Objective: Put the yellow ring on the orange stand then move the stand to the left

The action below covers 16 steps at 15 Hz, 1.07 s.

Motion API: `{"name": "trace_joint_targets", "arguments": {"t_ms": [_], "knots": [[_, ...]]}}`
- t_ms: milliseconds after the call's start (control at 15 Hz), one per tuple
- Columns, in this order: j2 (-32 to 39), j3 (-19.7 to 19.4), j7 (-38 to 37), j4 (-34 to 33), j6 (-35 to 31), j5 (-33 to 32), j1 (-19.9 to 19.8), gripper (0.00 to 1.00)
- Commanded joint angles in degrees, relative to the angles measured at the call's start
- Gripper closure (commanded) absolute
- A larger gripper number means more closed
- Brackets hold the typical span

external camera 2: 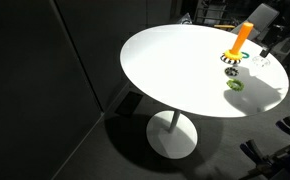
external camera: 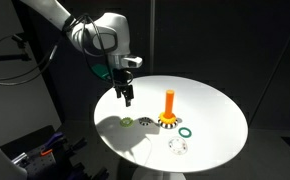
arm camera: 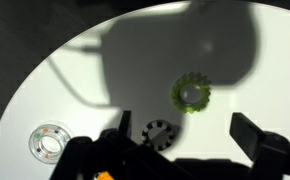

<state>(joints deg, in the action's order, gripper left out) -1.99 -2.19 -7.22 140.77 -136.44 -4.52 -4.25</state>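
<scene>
Yellow ring (arm camera: 191, 95) lies flat on the white counter (external camera: 215, 110), its pale green rim looking toothed in the wrist view. A dark toothed ring (arm camera: 159, 133) sits just beside it, on the side toward the orange stand (external camera: 169, 103). The step in hand appears to be the approach for the pick. To do it well, the operator should centre the fingers over the yellow ring alone and come straight down, so that each finger lands clear of the dark ring. The fingers should close only once they are low enough to catch so thin a piece, since a skewed descent could nudge either ring. The end effector (external camera: 126, 99) hangs above the yellow ring, apart from it, fingers spread wide and holding nothing. In the wrist view the ring sits ahead of the fingertips, roughly between their lines.
</scene>
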Motion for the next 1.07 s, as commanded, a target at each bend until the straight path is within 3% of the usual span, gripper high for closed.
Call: {"name": "trace_joint_targets", "arguments": {"t_ms": [0, 467, 1000], "knots": [[3.7, 0.3, -1.7, 0.2, -5.0, -2.4, 1.0, 0.00], [11.7, 0.0, -0.9, -0.4, -12.3, -2.8, 3.1, 0.00], [18.8, -2.2, -2.9, -2.0, -20.1, -8.4, 6.9, 0.00]]}}
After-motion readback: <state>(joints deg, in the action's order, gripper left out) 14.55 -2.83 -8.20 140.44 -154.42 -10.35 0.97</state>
